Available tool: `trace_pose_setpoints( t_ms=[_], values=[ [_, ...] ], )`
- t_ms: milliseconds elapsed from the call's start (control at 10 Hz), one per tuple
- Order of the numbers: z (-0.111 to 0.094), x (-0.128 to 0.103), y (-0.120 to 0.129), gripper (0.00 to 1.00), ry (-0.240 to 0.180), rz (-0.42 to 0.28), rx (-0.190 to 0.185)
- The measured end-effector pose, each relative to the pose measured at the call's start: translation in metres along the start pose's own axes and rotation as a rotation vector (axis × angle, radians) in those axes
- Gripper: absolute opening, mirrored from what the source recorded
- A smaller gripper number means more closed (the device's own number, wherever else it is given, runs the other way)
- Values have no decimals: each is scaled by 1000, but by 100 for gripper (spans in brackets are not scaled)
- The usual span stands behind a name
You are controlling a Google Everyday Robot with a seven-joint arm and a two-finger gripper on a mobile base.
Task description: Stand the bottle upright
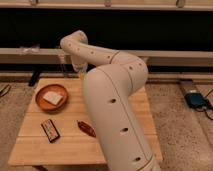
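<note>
- The wooden table [35,150] stood on a speckled floor, with a long pale ledge [175,54] running behind it against a dark wall.
- The robot's thick white arm [112,110] rose from the near right corner of the table, crossed over its right half, and bent down at the far edge.
- The hand [77,69] hung at the end of that arm, well above the far edge of the table and a little left of its middle. Whether it was spread or pressed together could not be told.
- A slim pale shape, seemingly the bottle [63,64], stood about upright just left of the hand at the far edge. Whether the hand touched it could not be told.
- A round orange-brown bowl [41,91] sat near the far left corner, with a flat white item [52,98] lying in it.
- A dark snack bar [50,130] lay flat towards the near left corner, well apart from the bowl.
- A red-brown wrapped snack [86,128] lay near the middle of the table, just beside the arm and to the right of the dark bar.
- A blue device [196,100] with a cable lay on the floor beyond the right edge of the table.
</note>
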Motion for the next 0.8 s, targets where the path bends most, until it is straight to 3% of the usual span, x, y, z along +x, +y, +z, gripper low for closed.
trace_pose_setpoints(
  t_ms=[500,800],
  values=[
    [-12,15,0,0,-226,84,13],
    [-16,28,0,0,-280,134,24]
  ],
)
